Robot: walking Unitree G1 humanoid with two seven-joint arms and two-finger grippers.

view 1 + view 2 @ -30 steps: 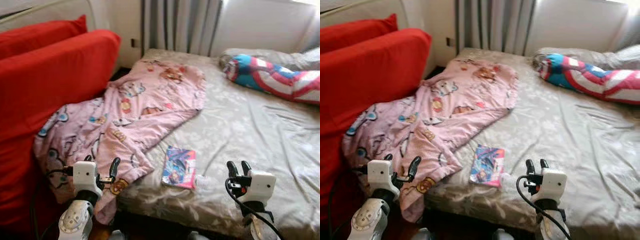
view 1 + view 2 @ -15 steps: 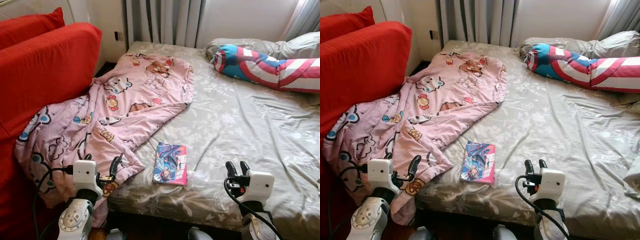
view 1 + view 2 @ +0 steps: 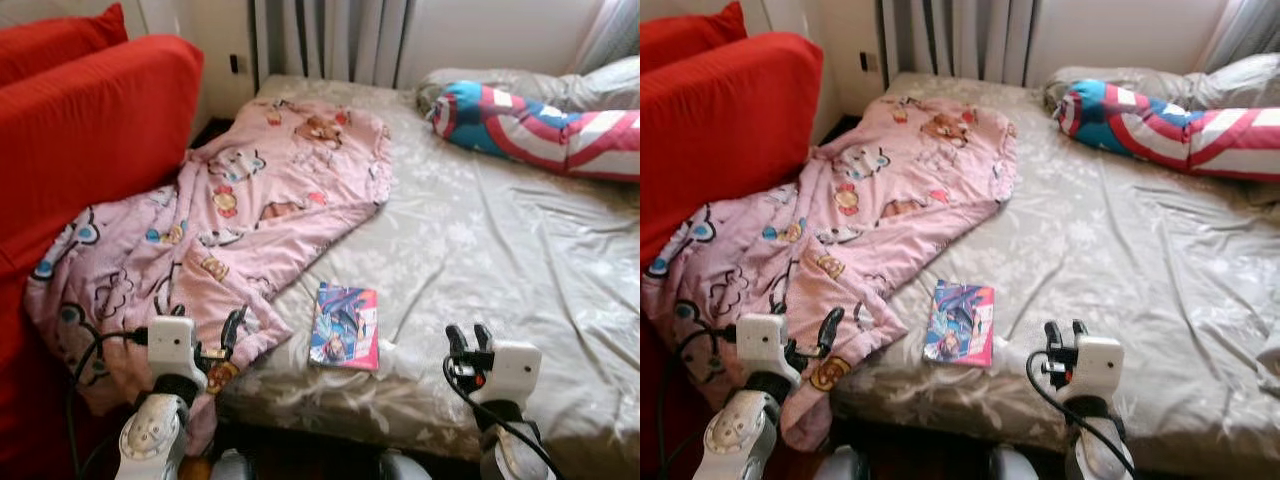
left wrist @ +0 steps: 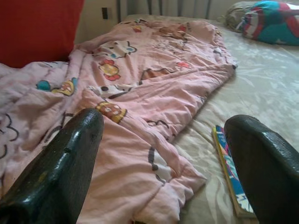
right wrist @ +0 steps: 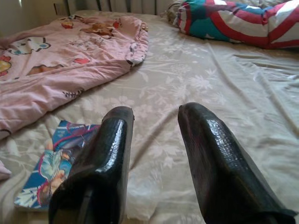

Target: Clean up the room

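Left eye view is showing the bed (image 3: 500, 240) with a pink blanket (image 3: 240, 220) spilling off its upper-left side against a red sofa (image 3: 80, 130), and a book (image 3: 345, 326) lying at lower centre. Left pincer (image 3: 205, 340) is hovering wide open at lower left; right pincer (image 3: 468, 338) is sitting slightly parted. Right wrist view is revealing crumpled clear plastic (image 5: 145, 198) beside the book.

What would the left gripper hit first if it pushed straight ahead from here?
Probably the pink blanket: it lies bunched ahead of the open left gripper, with the book off toward one finger. Depth is unclear.
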